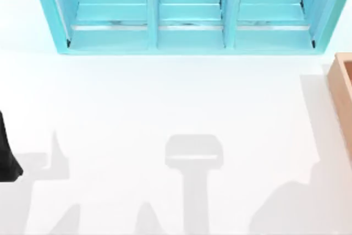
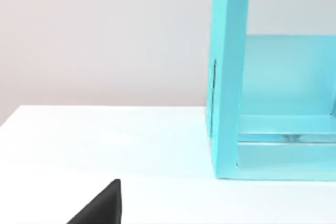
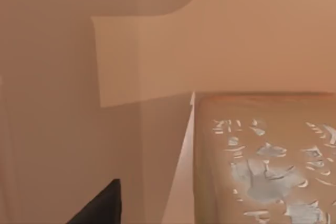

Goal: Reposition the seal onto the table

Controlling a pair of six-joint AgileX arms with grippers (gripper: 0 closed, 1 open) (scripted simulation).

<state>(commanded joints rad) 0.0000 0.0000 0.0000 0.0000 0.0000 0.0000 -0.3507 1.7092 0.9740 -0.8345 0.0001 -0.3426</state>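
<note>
The seal (image 3: 262,161), a tan block with a pale worn mark on its face, shows close up in the right wrist view. It lies against the orange-brown inner walls of the box (image 3: 63,129). A black part of my right gripper (image 3: 100,208) sits just beside it, a little apart. The white table (image 1: 165,97) spreads across the top view. My left arm (image 1: 6,152) is parked at the table's left edge, and a black part of its gripper (image 2: 100,208) hangs over bare table.
A turquoise three-compartment shelf (image 1: 187,37) stands along the back, and its side wall (image 2: 228,77) rises ahead of the left wrist. The orange-brown box (image 1: 344,92) sits at the table's right edge. Grey shadows fall across the table's front.
</note>
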